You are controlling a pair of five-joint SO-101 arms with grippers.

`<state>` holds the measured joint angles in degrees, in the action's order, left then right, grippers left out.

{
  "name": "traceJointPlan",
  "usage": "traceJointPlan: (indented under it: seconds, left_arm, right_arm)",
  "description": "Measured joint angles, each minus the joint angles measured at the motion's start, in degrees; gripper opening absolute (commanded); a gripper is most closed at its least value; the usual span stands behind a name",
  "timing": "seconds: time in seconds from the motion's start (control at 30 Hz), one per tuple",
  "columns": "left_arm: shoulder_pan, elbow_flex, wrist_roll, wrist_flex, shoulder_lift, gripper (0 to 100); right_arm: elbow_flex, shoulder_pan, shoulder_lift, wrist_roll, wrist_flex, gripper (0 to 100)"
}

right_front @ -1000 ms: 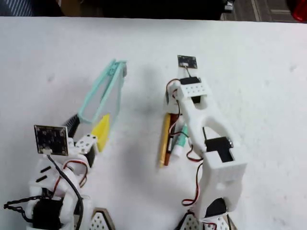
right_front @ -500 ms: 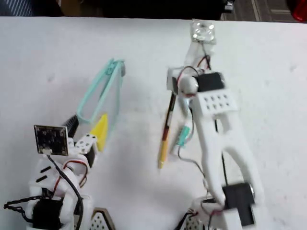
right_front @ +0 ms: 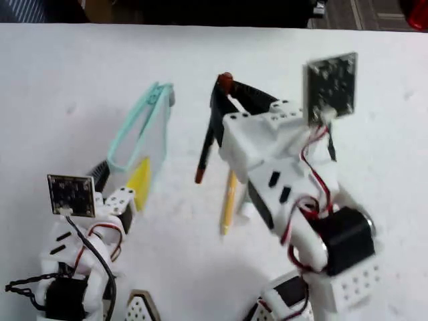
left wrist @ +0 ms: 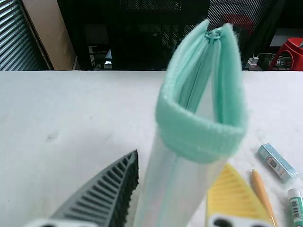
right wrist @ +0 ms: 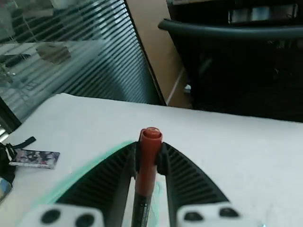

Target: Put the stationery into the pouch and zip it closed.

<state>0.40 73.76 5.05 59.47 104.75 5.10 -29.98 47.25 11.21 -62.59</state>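
The white tabletop (right_front: 80, 73) is carrying everything. The left gripper (left wrist: 182, 189) is clamping its jaws on one end of the mint-edged pouch (right_front: 150, 134), probably so that the zipper mouth is standing open for loading. The right gripper (right wrist: 147, 161) is pinching a red-capped marker (right_front: 204, 154) in its jaws, lifted just beside the pouch. A yellow pencil (right_front: 229, 200) is lying near. The label on the small blue box (left wrist: 277, 162) is too small for reading.
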Motion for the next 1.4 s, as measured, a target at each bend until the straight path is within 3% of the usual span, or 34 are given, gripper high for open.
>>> traceJointPlan:
  seconds: [0.33,0.67,1.03,1.4]
  left_arm:
    - [0.0,0.0,0.0,0.0,0.0,23]
    - [0.0,0.0,0.0,0.0,0.0,23]
    - [0.0,0.0,0.0,0.0,0.0,23]
    - [0.0,0.0,0.0,0.0,0.0,23]
  right_arm:
    - [-1.05,-2.64,-0.62,0.0,7.47,1.6]
    - [-12.75,-13.1,-14.51,0.0,8.0,1.6]
    - [-26.81,-13.36,-20.48,0.0,11.6,1.6]
    - [-13.8,-13.89,-20.66,0.09,12.04,1.6]
